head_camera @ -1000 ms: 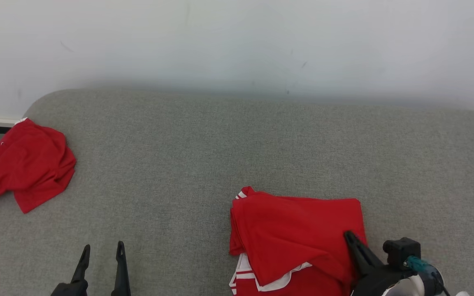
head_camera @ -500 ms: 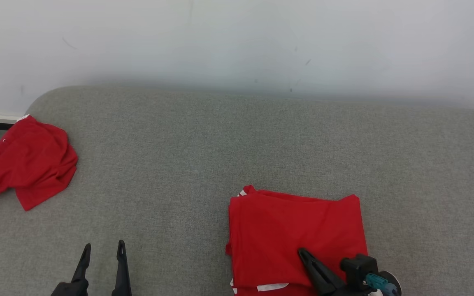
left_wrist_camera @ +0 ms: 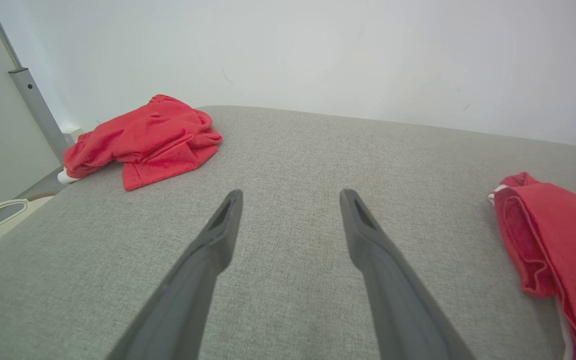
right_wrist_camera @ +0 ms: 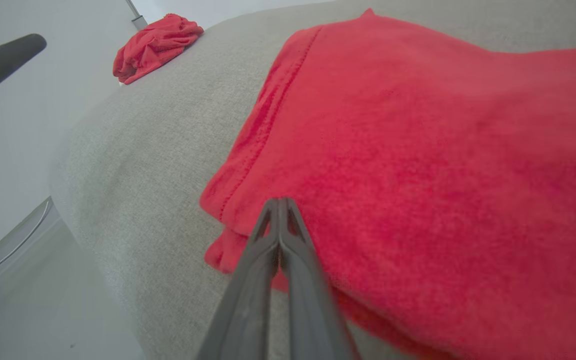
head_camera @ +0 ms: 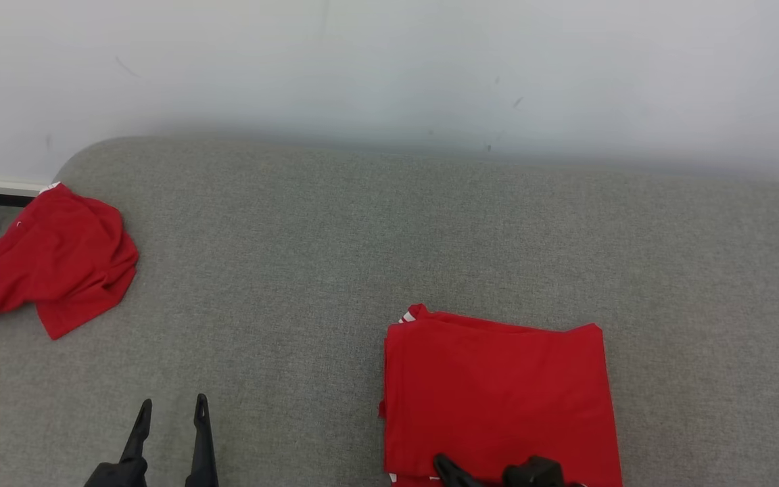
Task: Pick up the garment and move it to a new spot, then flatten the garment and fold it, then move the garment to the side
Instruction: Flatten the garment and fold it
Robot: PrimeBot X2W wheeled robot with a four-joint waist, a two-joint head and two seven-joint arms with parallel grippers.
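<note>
Right gripper (right_wrist_camera: 279, 201) at the folded garment's (head_camera: 498, 392) near edge, jaws pressed together; left gripper (head_camera: 173, 403) off to its left, jaws wide.

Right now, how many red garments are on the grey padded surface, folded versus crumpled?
Folded red fabric garment: 1
Crumpled red fabric garment: 1
Total: 2

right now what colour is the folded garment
The folded garment is red, best seen in the head view.
</note>
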